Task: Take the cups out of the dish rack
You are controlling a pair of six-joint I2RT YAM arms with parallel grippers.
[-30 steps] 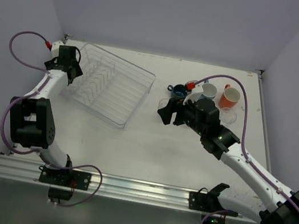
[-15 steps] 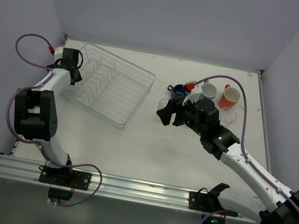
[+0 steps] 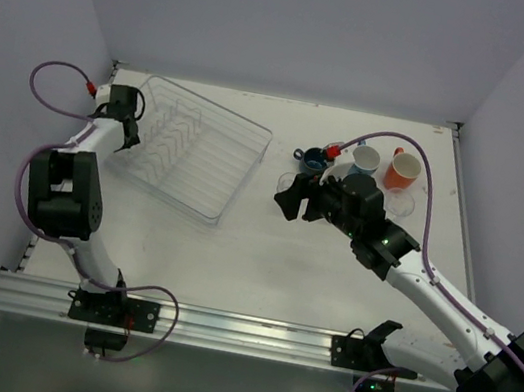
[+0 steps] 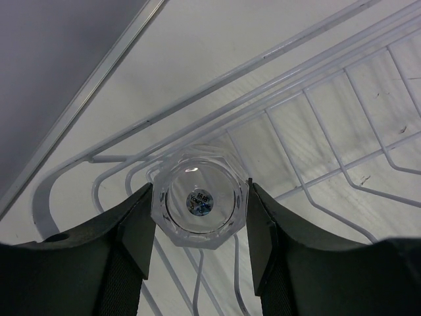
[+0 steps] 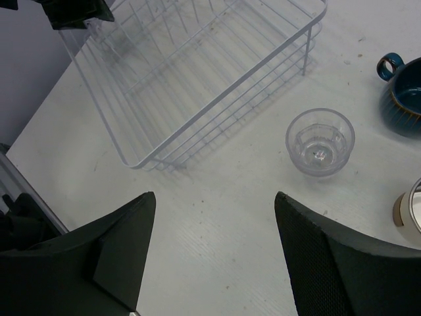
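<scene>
The clear dish rack (image 3: 244, 158) lies on the left half of the table. My left gripper (image 3: 120, 111) is at its near left corner, shut on a clear tumbler (image 4: 199, 197) that stands inverted among the rack's wires (image 4: 299, 125), with a pad pressed on either side. My right gripper (image 3: 300, 200) hovers open and empty over the table. Just ahead of it stands another clear tumbler (image 5: 320, 141). The dark blue handled cup (image 3: 313, 160), the light blue mug (image 3: 366, 159) and the orange cup (image 3: 403, 170) stand together at the far right.
The rim of a cream cup (image 5: 409, 208) shows at the right edge of the right wrist view. A further clear tumbler (image 3: 402, 203) stands beside the right arm. Walls close in the table at the left, back and right.
The left gripper's jaws have closed onto the clear tumbler in the rack's corner, and the left arm has drawn in slightly. The right arm has not moved.
</scene>
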